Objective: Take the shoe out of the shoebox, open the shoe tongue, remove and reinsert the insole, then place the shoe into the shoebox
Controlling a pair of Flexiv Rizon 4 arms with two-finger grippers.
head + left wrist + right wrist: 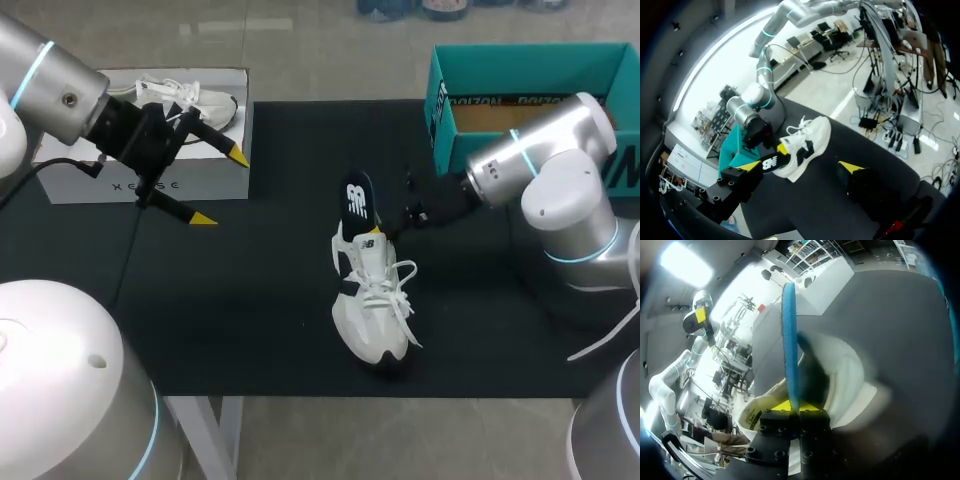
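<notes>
A white shoe [375,300] stands on the black mat at mid-table, toe toward the front edge. Its insole [357,203], black on top and blue underneath, sticks up out of the heel opening. My right gripper [408,214] is shut on the insole's edge; in the right wrist view the blue insole [790,340] runs up from between the closed fingers [792,407], with the shoe [845,375] behind it. My left gripper [220,187] hovers open at the back left, holding nothing. Seen from the left wrist, the shoe [807,145] and insole [771,162] lie ahead of that gripper [801,166].
A white shoebox [150,182] with a second white shoe [200,100] in it sits at the back left, under my left gripper. A teal shoebox [440,100] stands open at the back right, behind my right arm [560,190]. The black mat [250,300] has free room to the left of the shoe.
</notes>
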